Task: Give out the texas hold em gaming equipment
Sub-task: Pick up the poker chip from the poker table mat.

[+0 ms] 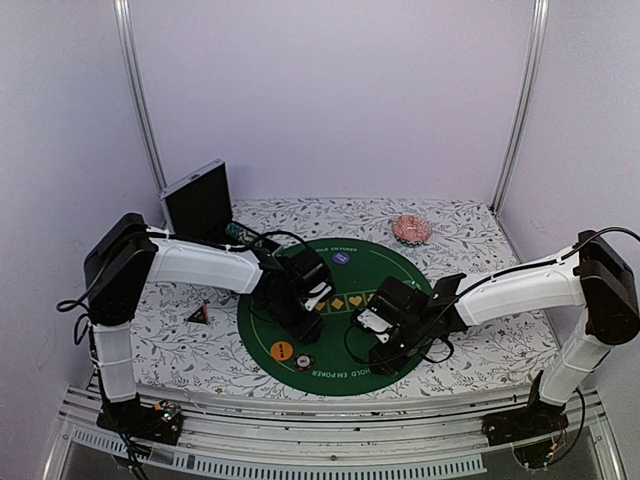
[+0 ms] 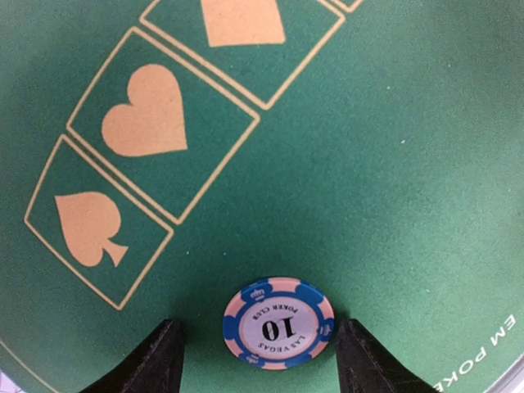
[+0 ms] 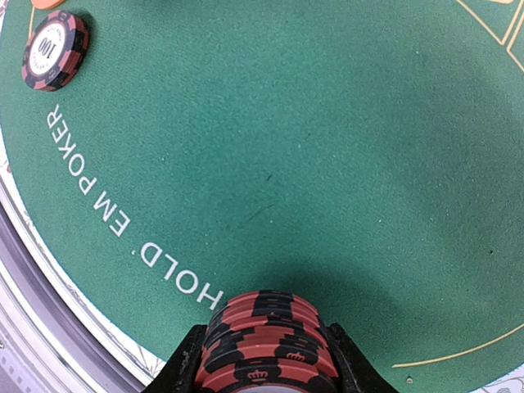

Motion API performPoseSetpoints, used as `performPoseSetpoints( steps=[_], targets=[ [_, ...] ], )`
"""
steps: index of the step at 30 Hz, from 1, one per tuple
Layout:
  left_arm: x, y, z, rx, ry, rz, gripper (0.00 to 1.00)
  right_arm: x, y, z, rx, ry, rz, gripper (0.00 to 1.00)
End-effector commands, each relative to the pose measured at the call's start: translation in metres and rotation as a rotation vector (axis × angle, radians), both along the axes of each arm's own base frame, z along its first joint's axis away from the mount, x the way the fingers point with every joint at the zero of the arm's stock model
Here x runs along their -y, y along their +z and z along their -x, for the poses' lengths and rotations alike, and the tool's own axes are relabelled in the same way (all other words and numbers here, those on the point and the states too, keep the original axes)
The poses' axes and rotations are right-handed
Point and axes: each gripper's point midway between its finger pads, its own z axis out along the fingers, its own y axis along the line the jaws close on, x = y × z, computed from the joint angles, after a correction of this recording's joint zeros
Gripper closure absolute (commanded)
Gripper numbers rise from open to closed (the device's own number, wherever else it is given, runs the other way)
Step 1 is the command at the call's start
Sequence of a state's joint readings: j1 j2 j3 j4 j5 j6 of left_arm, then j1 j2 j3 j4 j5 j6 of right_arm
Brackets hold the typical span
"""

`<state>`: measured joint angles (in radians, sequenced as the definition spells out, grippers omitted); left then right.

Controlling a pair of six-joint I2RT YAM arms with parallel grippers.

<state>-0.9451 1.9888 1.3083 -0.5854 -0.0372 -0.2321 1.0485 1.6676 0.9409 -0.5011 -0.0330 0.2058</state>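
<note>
The small blue-and-pink striped poker chip marked 10 (image 2: 278,323) lies flat on the round green felt mat (image 2: 393,164), just below the printed heart and spade boxes. It sits between the fingers of the left gripper (image 2: 260,348). The jaws stand open, with a strip of bare felt showing on either side of the chip, so nothing is held there. The chip looks to be a hard, light, smooth disc. It should not bend or break, but its low profile leaves little to catch, so I judge the best hold to be across the rim at opposite edges, with the fingertips right down on the felt; a pinch set higher could skid off or flip it. The right gripper (image 3: 266,364) is clamped on a stack of red-and-black striped poker chips (image 3: 266,327), one finger on each side of the column, above the mat's near edge by the white lettering. Such a stack is stiff only while squeezed squarely, and a loose or tilted grip could let chips slide out. A short stack of red-and-black chips, the top one marked 100 (image 3: 55,51), stands on the mat, well apart from that gripper.
</note>
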Motion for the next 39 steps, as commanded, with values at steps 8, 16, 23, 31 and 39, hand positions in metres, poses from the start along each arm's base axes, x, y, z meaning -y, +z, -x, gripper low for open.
performPoseSetpoints(
  steps=[8, 16, 23, 31, 39],
  targets=[
    [0.006, -0.025, 0.013, -0.069, -0.042, -0.036, 0.51, -0.006, -0.002, -0.001, 0.007, 0.014, -0.001, 0.97],
    [0.006, -0.03, 0.011, -0.07, -0.045, -0.046, 0.56, -0.006, -0.002, -0.001, 0.007, 0.016, -0.001, 0.97],
    [0.008, -0.016, 0.008, -0.041, -0.035, -0.024, 0.68, -0.006, -0.003, 0.0, 0.002, 0.018, 0.001, 0.97],
    [0.012, 0.009, 0.001, 0.01, -0.025, 0.02, 0.72, -0.006, -0.003, 0.0, 0.003, 0.016, 0.002, 0.97],
    [0.008, 0.041, 0.004, 0.041, -0.015, 0.068, 0.72, -0.007, -0.004, 0.0, 0.0, 0.019, 0.001, 0.97]
  ],
)
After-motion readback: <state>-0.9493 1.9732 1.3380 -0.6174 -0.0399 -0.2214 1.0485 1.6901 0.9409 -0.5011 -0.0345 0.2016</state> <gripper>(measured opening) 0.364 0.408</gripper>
